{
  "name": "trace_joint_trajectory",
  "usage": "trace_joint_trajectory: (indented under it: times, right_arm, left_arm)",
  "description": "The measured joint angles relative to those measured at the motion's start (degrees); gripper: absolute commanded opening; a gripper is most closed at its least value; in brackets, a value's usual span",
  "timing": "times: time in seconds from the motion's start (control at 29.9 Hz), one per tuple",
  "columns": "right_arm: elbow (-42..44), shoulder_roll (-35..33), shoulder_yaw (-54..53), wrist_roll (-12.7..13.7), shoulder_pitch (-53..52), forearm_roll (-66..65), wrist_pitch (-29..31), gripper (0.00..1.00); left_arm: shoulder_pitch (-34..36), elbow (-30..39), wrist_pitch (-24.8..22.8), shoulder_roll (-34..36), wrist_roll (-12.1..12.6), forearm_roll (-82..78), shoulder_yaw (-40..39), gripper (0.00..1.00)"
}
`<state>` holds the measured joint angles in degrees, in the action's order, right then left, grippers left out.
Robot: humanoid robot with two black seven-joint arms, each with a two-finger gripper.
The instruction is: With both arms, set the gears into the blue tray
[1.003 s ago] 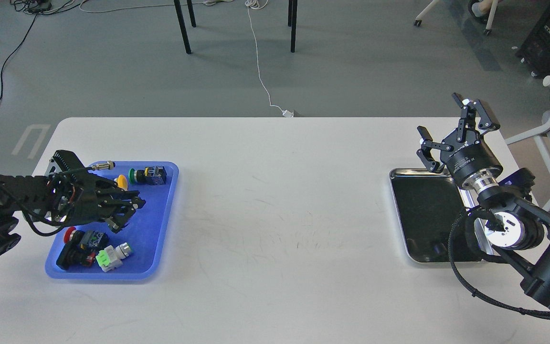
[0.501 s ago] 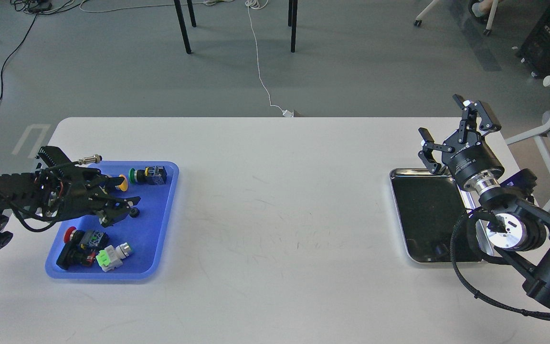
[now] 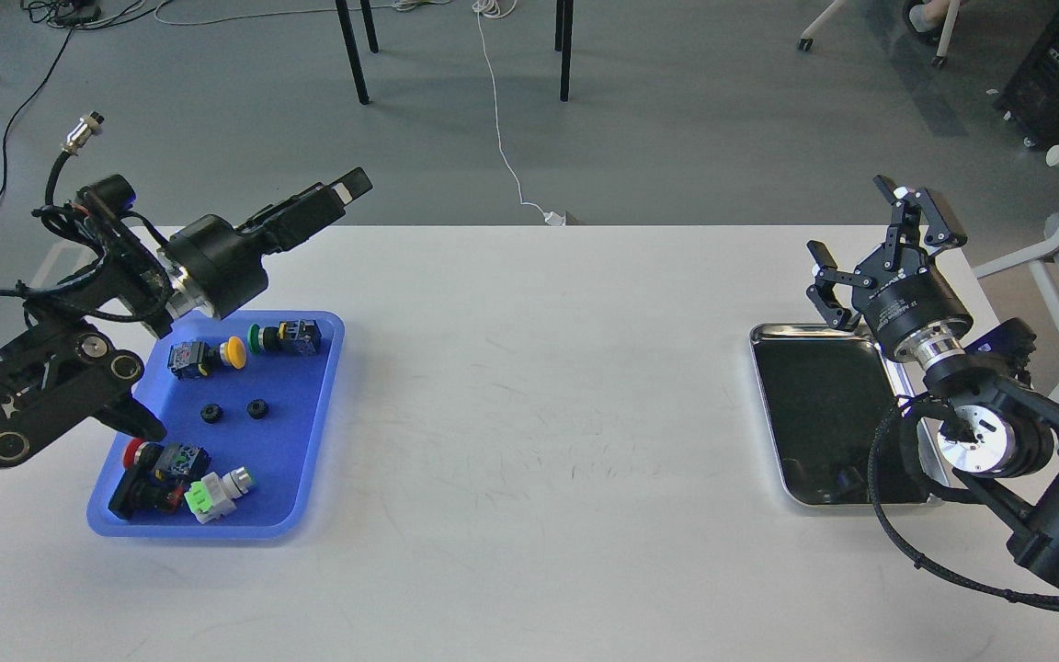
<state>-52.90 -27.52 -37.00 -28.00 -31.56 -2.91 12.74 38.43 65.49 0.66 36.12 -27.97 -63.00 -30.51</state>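
Observation:
Two small black gears (image 3: 210,414) (image 3: 257,408) lie side by side on the floor of the blue tray (image 3: 295,450) at the table's left. My left gripper (image 3: 338,192) is raised above the tray's far edge and points up and to the right. It is seen side-on, so its fingers cannot be told apart. At the right, beyond the far edge of the silver tray (image 3: 824,405), my right gripper (image 3: 870,246) stands open with nothing between its fingers.
The blue tray also holds push-button switches with a yellow cap (image 3: 233,351), a green cap (image 3: 258,337), a red cap (image 3: 134,452) and a white and green one (image 3: 214,491). Chair legs and cables lie on the floor beyond the table.
My left arm has lifted out of the blue tray and swung up and back. Two gears now show on the tray floor where it hovered. The right arm has barely moved.

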Motion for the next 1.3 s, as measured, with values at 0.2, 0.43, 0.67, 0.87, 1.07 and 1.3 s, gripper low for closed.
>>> trace_joint_trajectory:
  times: [0.2,0.43,0.67,0.87,1.07,1.3]
  right_arm:
    - [0.08,0.0,0.3,0.0,0.0,0.0,0.04,0.99]
    - [-0.09,0.06,0.5,0.0,-0.33,-0.08,0.72,0.99]
    - [-0.43,0.31,0.43,0.0,-0.06,-0.27,0.88,0.99]
    - [-0.29,0.35,0.37,0.0,0.46,-0.27,0.87,0.99]
    - [-0.28,0.32,0.34,0.0,0.56,-0.32,0.81,0.99]
    - [-0.42,0.28,0.33,0.0,0.56,-0.32,0.86,0.99]
  left_arm:
    - [-5.09,-0.01,0.31,-5.85,-0.01,14.73,-7.26,0.98]
    - [-9.9,-0.64,-0.38,-13.44,-0.03,22.86,-17.08,0.98]
    - [-14.28,-0.85,-4.68,-16.93,-0.03,25.86,-22.37,0.98]
    - [-16.82,-0.85,-6.42,-18.66,-0.03,25.92,-25.89,0.98]
    - [-17.39,-0.82,-6.57,-19.11,-0.03,25.97,-26.39,0.98]
    - [-17.49,-0.82,-8.04,-19.73,1.28,25.98,-27.6,0.98]
